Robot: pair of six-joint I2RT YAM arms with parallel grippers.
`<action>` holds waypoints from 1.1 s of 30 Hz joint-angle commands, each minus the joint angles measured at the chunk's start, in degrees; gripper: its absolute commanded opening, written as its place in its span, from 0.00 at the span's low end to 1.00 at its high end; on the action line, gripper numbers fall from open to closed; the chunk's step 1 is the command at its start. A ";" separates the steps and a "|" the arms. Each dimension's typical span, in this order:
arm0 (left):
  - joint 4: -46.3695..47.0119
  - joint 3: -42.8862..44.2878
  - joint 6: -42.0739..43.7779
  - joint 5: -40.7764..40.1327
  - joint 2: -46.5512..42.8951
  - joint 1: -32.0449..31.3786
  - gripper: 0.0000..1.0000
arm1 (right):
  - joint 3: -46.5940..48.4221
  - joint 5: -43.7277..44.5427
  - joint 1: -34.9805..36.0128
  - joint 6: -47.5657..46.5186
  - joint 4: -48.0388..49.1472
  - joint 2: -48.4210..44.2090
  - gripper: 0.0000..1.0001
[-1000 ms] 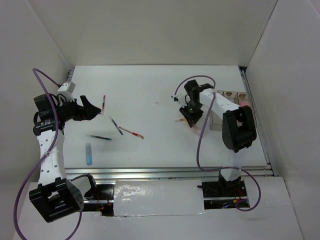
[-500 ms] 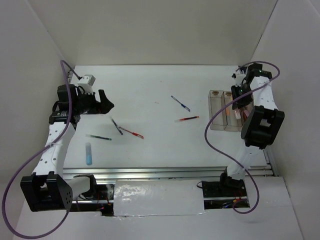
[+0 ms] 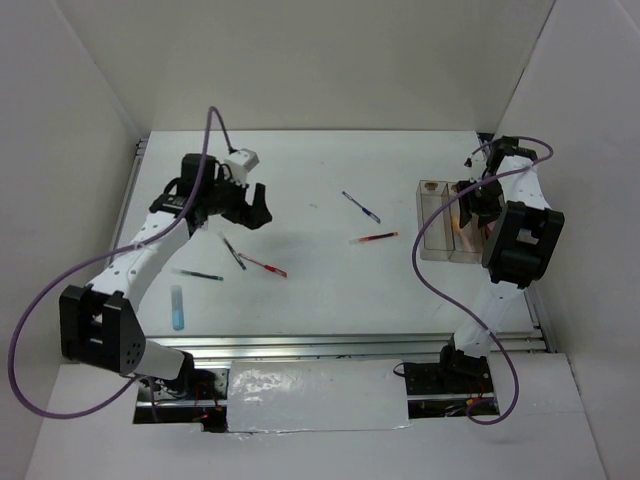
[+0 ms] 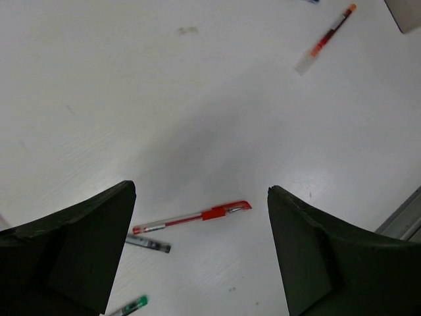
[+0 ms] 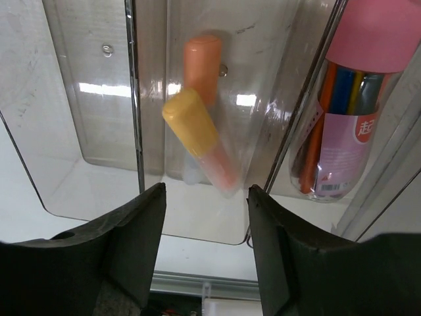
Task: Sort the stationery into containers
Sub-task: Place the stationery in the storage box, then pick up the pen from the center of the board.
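My right gripper (image 5: pixel 205 201) (image 3: pixel 466 212) hangs open over the containers (image 3: pixel 434 243). Just beyond its fingertips a yellow-pink marker (image 5: pixel 200 141) is blurred and free in the middle bin, next to an orange marker (image 5: pixel 202 59). A pink-capped tube (image 5: pixel 358 99) lies in the bin to the right. My left gripper (image 3: pixel 254 208) (image 4: pixel 200 197) is open above the table, holding nothing. Below it lie a red pen (image 4: pixel 191 216) (image 3: pixel 263 265) and a dark pen (image 4: pixel 148 244) (image 3: pixel 233 252). A blue pen (image 3: pixel 360 207) and another red pen (image 3: pixel 374 238) (image 4: pixel 325 39) lie mid-table.
A green-tipped dark pen (image 3: pixel 197 274) and a light-blue marker (image 3: pixel 178 307) lie at the front left. The left bin (image 5: pixel 85 99) holds nothing visible. White walls close in the table on three sides; a metal rail (image 3: pixel 350 345) runs along the near edge.
The right arm swung from mid-table to over the containers and its jaws opened, letting the yellow-pink marker go. The left arm reached right, from the table's left edge toward the middle pens.
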 commanded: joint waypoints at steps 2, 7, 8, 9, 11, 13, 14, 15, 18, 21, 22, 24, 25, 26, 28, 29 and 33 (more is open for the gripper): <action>1.81 5.23 5.25 0.87 6.68 -8.31 0.93 | -0.82 -0.44 -0.46 1.37 1.04 -1.19 0.61; 4.62 12.43 8.06 -0.11 19.22 -17.10 0.86 | -1.26 -6.05 -0.63 0.23 -0.98 -7.68 0.61; 5.06 15.67 8.33 0.24 21.44 -17.99 0.81 | -1.96 -8.94 -0.72 -0.64 -1.85 -8.83 0.61; 5.59 17.18 8.16 0.68 25.46 -19.30 0.79 | -2.40 -10.36 -0.81 -1.17 -2.29 -10.06 0.61; 6.91 21.92 6.93 2.35 29.35 -20.28 0.75 | -3.89 -13.69 -0.72 -2.32 -3.35 -13.67 0.61; 8.48 26.13 5.79 3.67 34.63 -21.42 0.69 | -5.03 -16.51 -0.63 -3.80 -4.84 -16.57 0.61; 9.02 27.38 5.61 3.85 37.78 -22.03 0.66 | -5.22 -17.13 -0.72 -3.99 -5.11 -17.45 0.61; 9.20 30.00 5.52 4.11 39.37 -22.30 0.63 | -5.91 -17.66 -0.72 -4.17 -5.11 -19.20 0.61; 9.29 34.66 6.05 3.85 44.48 -23.71 0.58 | -6.88 -19.25 -0.63 -4.78 -5.46 -22.11 0.61; 8.32 37.75 7.45 3.67 48.08 -25.02 0.55 | -7.50 -19.08 -0.63 -5.13 -5.64 -23.69 0.62; 8.14 38.11 7.89 3.33 49.22 -25.81 0.54 | -7.76 -18.90 -0.63 -5.22 -5.81 -23.87 0.62; 7.71 38.99 8.94 3.24 50.20 -26.52 0.53 | -8.55 -18.46 -0.72 -5.66 -5.90 -24.40 0.62; 7.53 39.16 9.12 3.06 51.07 -26.96 0.52 | -8.90 -18.46 -0.81 -5.75 -5.82 -24.66 0.61; 7.27 39.60 9.30 3.23 51.52 -27.05 0.50 | -9.52 -18.46 -0.81 -5.84 -5.64 -25.10 0.61; 7.09 39.78 9.21 3.50 52.66 -27.40 0.50 | -9.96 -18.72 -0.81 -5.92 -5.46 -25.45 0.61; 7.09 39.69 8.95 3.67 52.92 -27.49 0.50 | -10.05 -18.81 -0.81 -5.92 -5.46 -25.46 0.61; 5.69 39.43 9.56 2.27 54.15 -28.37 0.49 | -9.09 -19.34 -0.72 -5.92 -6.08 -24.84 0.61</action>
